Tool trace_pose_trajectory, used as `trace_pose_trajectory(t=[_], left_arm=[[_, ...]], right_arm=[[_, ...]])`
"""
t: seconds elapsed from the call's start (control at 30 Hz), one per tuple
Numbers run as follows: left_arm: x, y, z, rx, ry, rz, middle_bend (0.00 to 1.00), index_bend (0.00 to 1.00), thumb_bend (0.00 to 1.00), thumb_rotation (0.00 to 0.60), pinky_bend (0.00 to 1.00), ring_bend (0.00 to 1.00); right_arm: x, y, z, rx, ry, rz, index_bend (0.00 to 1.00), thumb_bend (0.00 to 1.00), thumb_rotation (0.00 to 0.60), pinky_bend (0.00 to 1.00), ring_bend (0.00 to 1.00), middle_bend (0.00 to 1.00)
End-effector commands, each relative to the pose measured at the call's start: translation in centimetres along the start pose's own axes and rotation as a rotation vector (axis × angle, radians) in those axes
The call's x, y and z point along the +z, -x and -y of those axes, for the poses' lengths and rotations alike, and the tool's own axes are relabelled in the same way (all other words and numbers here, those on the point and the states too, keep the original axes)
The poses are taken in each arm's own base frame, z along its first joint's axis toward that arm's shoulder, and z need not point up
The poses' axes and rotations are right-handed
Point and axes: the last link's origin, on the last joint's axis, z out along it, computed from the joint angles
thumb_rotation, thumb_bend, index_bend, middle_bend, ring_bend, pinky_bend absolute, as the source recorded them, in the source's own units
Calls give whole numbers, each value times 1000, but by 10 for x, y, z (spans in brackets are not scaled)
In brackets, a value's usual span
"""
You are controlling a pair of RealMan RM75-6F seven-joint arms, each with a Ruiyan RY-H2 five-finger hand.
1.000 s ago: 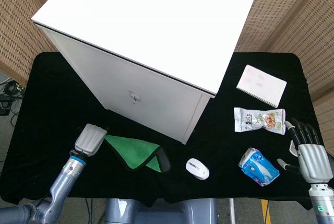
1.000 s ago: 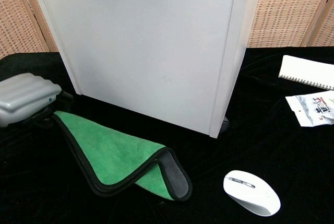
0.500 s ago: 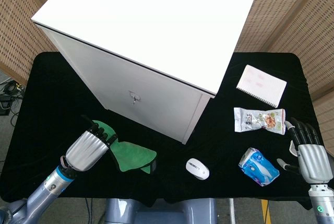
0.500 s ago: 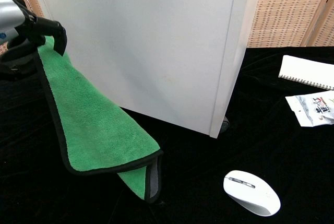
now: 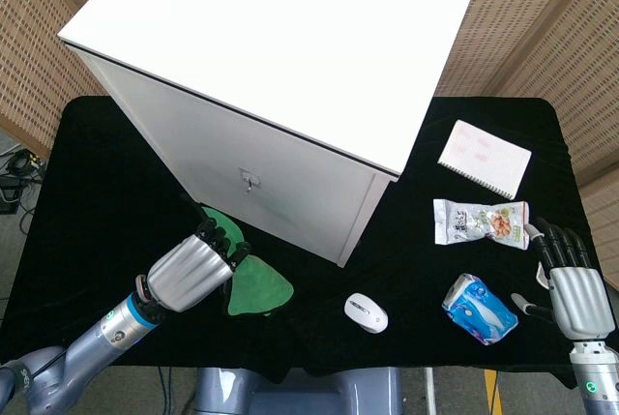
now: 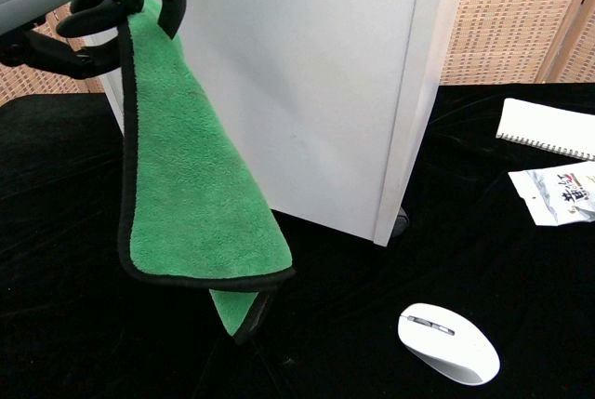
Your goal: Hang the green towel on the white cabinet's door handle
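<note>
Item: green towel (image 6: 191,204), held by its upper edge in the clamped fingers of the left hand (image 5: 191,271), hanging free in front of the white cabinet (image 5: 280,67) with its lowest corner close above the black table (image 5: 106,173). Door handle (image 5: 250,181): small metal fitting on the cabinet front, above and to the right of the towel, bare. Right hand (image 5: 571,284): fingers spread, holding nothing, at the table's right edge near a blue packet (image 5: 479,309). Also present: white mouse (image 6: 448,343), snack bag (image 5: 481,222), notepad (image 5: 485,159). Step in hand, as judged: carry stage, towel lifted but not yet hung. Next move would call for raising the towel to handle height and draping or hooking its top edge over the handle before letting go.
</note>
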Motion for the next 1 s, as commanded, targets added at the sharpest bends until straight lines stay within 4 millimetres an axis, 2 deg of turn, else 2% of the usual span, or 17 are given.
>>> trace_pose_trajectory(t=[0.03, 0.53, 1.0], left_arm=[[16, -7, -5, 18, 29, -21, 862, 917, 574, 600, 579, 692], [51, -27, -30, 16, 76, -11, 862, 920, 571, 600, 579, 692], [66, -32, -32, -3, 74, 21, 862, 919, 568, 600, 558, 692]], right_arm=[[0, 0, 0, 1, 0, -1, 0, 133, 600, 0, 0, 0], [0, -5, -3, 23, 0, -10, 0, 132, 600, 0, 0, 0], [-1, -7, -4, 28, -3, -12, 0, 133, 600, 0, 0, 0]])
